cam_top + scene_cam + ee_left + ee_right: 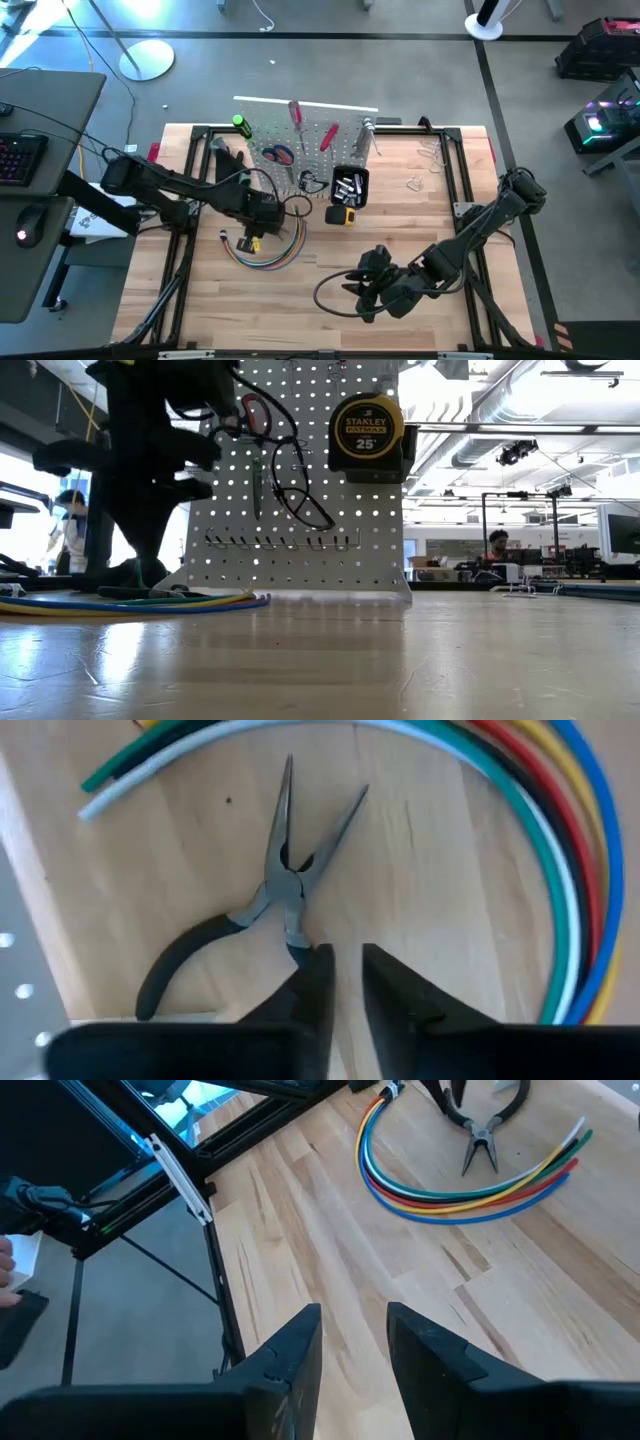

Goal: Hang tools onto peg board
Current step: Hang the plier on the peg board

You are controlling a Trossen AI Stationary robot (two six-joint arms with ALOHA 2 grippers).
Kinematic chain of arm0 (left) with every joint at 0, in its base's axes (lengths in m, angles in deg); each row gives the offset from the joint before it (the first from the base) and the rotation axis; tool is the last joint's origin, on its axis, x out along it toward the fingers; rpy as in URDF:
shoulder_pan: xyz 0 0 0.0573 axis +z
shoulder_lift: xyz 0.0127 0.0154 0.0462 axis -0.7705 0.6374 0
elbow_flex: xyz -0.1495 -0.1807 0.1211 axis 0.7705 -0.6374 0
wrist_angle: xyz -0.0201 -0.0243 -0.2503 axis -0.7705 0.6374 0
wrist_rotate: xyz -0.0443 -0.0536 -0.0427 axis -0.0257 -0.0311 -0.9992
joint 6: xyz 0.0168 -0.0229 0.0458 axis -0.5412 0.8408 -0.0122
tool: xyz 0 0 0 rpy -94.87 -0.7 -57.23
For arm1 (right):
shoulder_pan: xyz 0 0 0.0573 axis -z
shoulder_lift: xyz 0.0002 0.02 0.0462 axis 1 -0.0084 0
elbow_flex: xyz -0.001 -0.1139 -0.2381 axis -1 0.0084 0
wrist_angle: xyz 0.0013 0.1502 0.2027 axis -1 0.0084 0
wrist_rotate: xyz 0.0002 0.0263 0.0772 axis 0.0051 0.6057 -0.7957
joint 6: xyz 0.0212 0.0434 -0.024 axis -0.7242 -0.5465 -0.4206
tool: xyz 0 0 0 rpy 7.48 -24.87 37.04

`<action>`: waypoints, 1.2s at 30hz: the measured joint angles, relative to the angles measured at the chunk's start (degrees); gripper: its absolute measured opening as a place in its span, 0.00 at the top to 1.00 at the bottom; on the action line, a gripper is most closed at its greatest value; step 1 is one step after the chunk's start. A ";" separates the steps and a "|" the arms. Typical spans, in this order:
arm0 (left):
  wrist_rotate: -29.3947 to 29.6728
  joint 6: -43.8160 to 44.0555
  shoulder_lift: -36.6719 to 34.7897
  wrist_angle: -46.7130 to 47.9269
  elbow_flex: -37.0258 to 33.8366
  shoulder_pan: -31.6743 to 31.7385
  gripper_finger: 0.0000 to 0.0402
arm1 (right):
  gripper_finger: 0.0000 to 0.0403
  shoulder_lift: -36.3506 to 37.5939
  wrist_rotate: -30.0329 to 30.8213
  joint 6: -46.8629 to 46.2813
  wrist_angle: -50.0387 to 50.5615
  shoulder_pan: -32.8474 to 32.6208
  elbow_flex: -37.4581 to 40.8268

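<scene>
Now: L gripper [343,982] over needle-nose pliers [275,890] on table, fingers slightly apart, holding nothing, inside cable bundle [560,870] curve. R gripper [352,1342] parted, empty, near table's front edge.

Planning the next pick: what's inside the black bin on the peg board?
From above, the bin on the peg board holds several silver metal pieces, possibly wrenches; which tools exactly can't be told. Its bottom is covered by them.

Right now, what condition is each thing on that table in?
Pliers: flat on the table, jaws apart.
Left gripper: by the pliers' handle, fingers slightly apart, holding nothing.
Right gripper: open, empty, over bare wood.
Tape measure: on the peg board.
Cables: curved, lying loose.
</scene>
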 joint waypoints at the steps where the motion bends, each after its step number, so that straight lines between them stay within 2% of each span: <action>1: 0.19 0.02 0.64 -0.12 0.00 0.00 0.86 | 0.73 0.00 -0.01 0.01 -0.26 -0.01 0.00; 6: 1.22 6.42 2.95 -0.71 0.00 1.16 0.71 | 0.73 0.00 -0.07 0.01 -0.55 0.02 0.00; 10: -1.86 13.06 4.11 -0.76 0.00 2.48 0.60 | 0.73 0.00 -0.17 0.40 -0.50 0.02 0.00; 17: -1.77 14.88 5.90 -3.22 0.00 4.39 0.50 | 0.73 0.00 0.22 1.51 -0.45 0.04 0.00; 22: -0.52 14.40 8.78 -6.83 0.02 5.42 0.50 | 0.73 0.00 0.24 1.45 -0.27 0.04 0.00; 27: -0.12 13.82 12.95 -4.16 0.70 5.34 0.52 | 0.73 0.00 -0.20 1.10 -0.29 0.04 0.00; 31: 1.03 11.76 12.77 -3.71 0.54 4.78 0.55 | 0.73 0.00 -0.24 1.10 -0.02 0.04 0.00; 33: 2.23 11.31 12.54 -4.14 0.37 4.75 0.60 | 0.73 0.00 -0.24 1.31 -0.02 0.04 0.00; 36: 2.34 11.49 12.42 -4.18 0.26 5.02 0.78 | 0.73 0.00 -0.24 1.36 0.04 0.04 0.00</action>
